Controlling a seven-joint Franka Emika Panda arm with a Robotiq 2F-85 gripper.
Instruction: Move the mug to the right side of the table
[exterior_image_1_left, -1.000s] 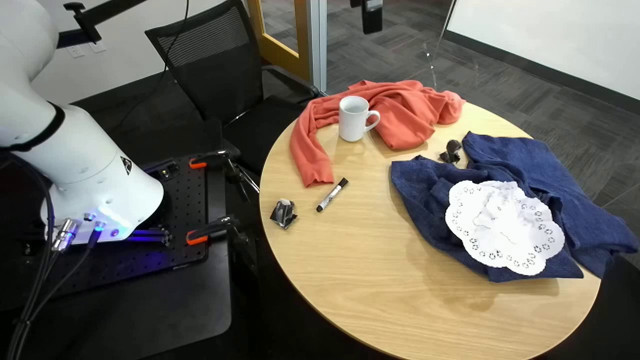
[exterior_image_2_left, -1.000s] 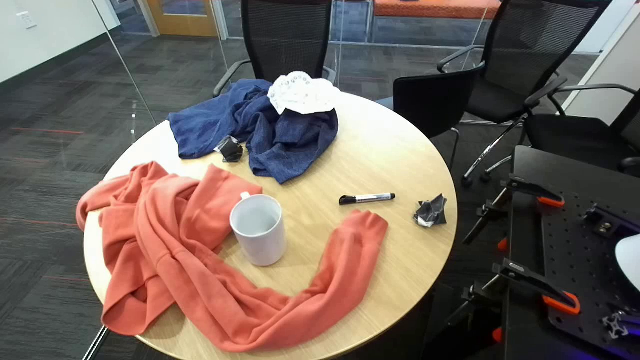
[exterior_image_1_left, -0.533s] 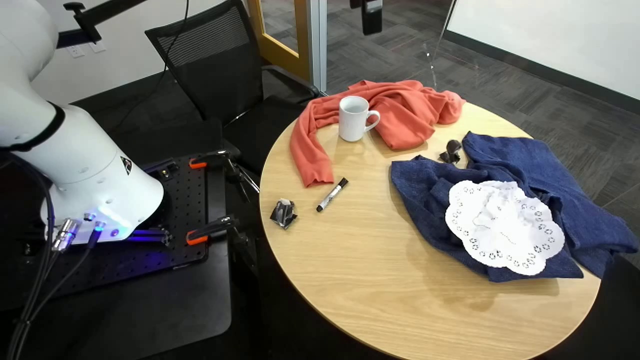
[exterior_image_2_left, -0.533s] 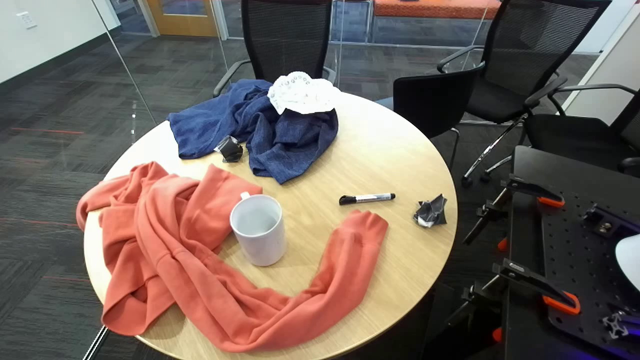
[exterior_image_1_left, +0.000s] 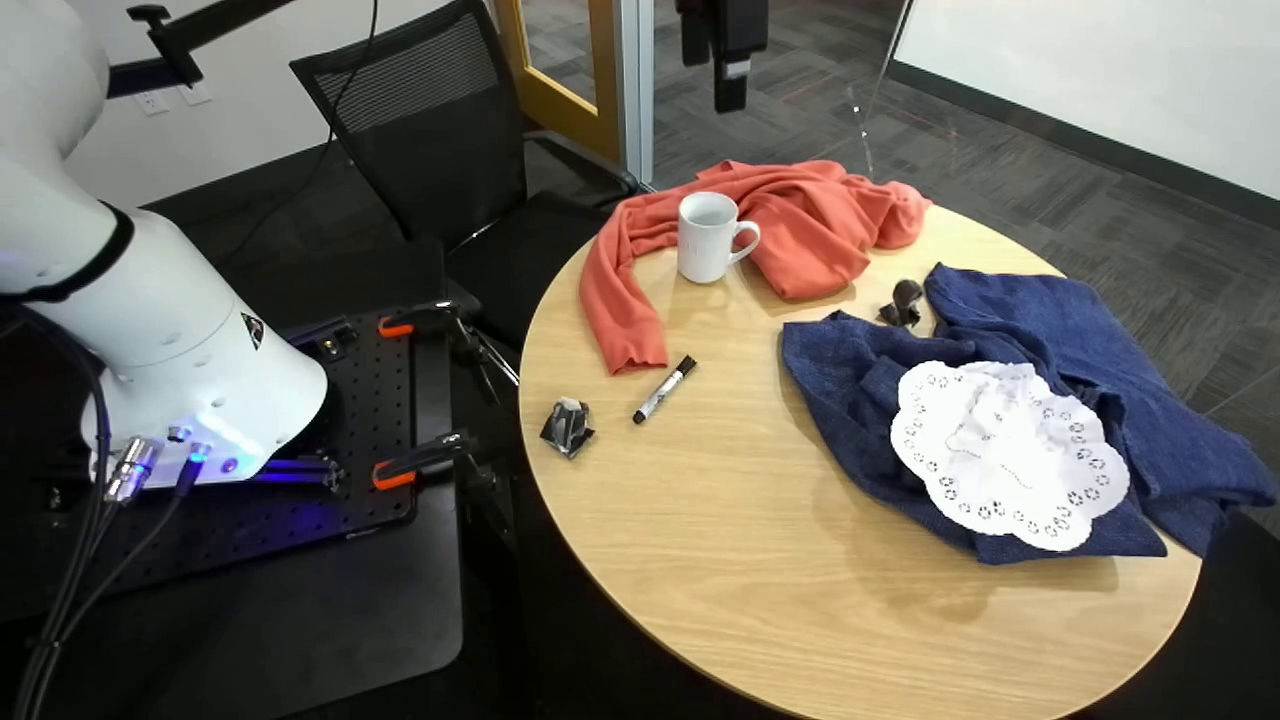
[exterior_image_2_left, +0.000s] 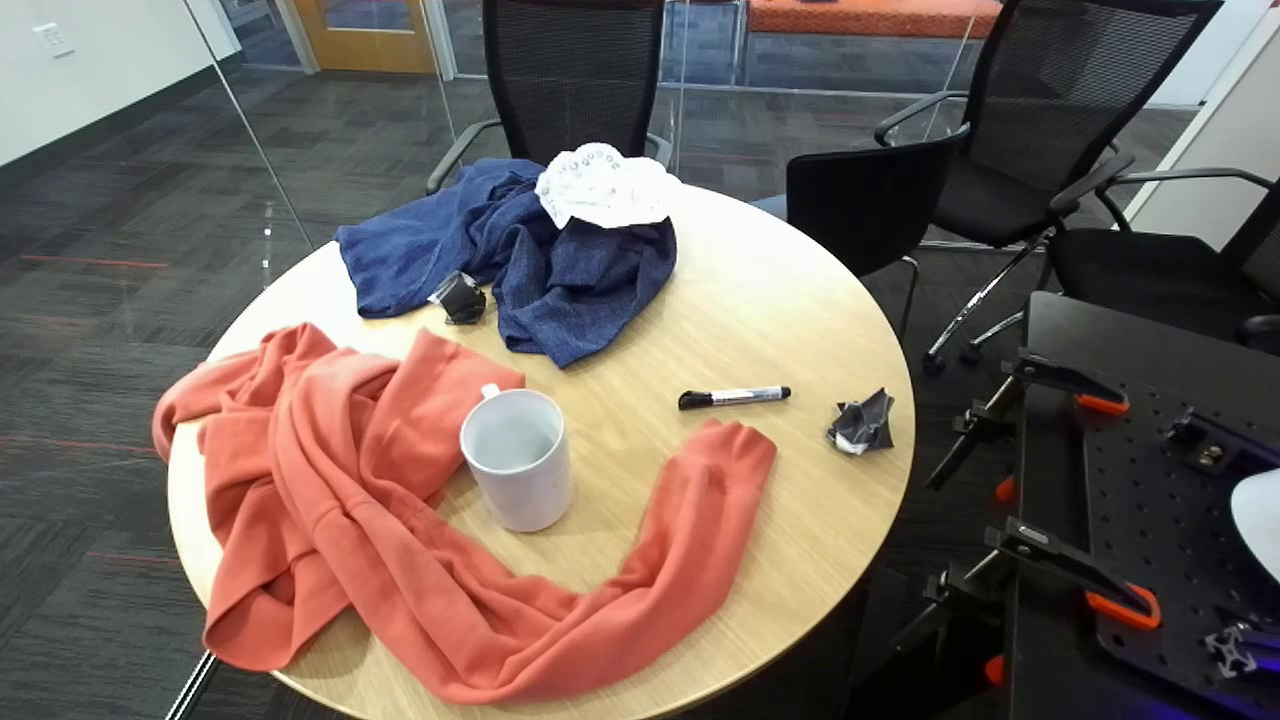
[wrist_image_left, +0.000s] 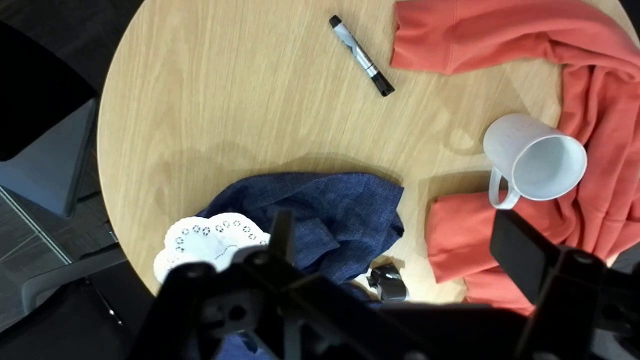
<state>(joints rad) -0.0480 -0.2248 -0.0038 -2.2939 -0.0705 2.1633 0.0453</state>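
Now that the pincer (exterior_image_1_left: 713, 80) has sunk lower in an exterior view, spread wide and empty, the grasping approach seems under way; the white ceramic mug (wrist_image_left: 535, 159) stands ungrasped on the worktop (wrist_image_left: 225, 100), below the pincer and off to one side
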